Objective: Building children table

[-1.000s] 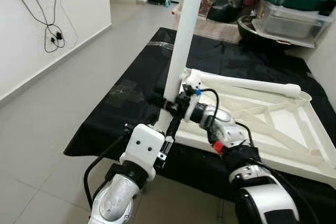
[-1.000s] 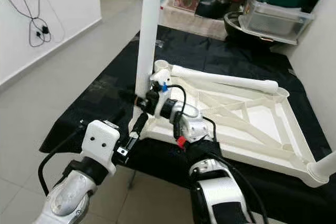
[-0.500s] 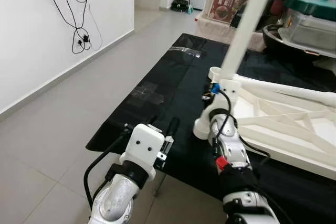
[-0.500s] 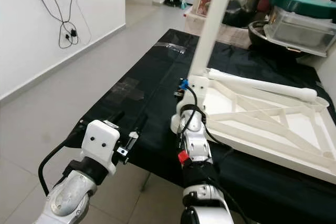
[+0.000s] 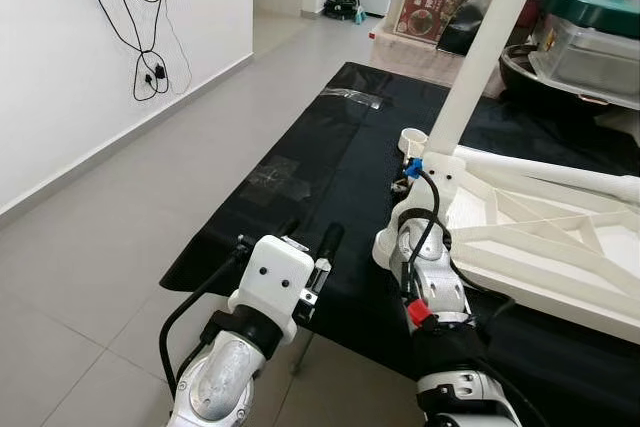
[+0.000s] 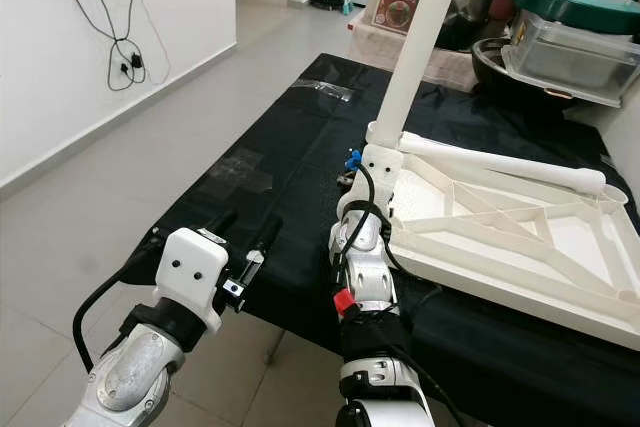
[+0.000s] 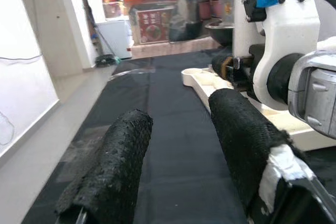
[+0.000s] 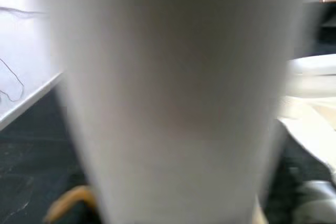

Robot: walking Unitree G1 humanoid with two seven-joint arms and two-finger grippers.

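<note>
White leg (image 6: 418, 42) stands at the table frame's (image 6: 520, 247) corner, clenched in right gripper (image 5: 408, 179); left gripper (image 7: 178, 150) released, other legs left.

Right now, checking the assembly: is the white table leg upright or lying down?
Nearly upright: the white table leg rises, leaning slightly, from the tabletop's corner.

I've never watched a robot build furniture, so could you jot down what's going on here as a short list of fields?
Work surface: black mat spread on a raised table
Main piece: white tabletop lying upside down, ribs showing
Held part: white table leg, upright and slightly tilted, at the tabletop's near corner
Right gripper: at the leg's base, grasping it
Left gripper: open, holding nothing, over the mat's near edge
Other leg: second leg lying along the tabletop's far side
Background: storage boxes, wall cables
</note>
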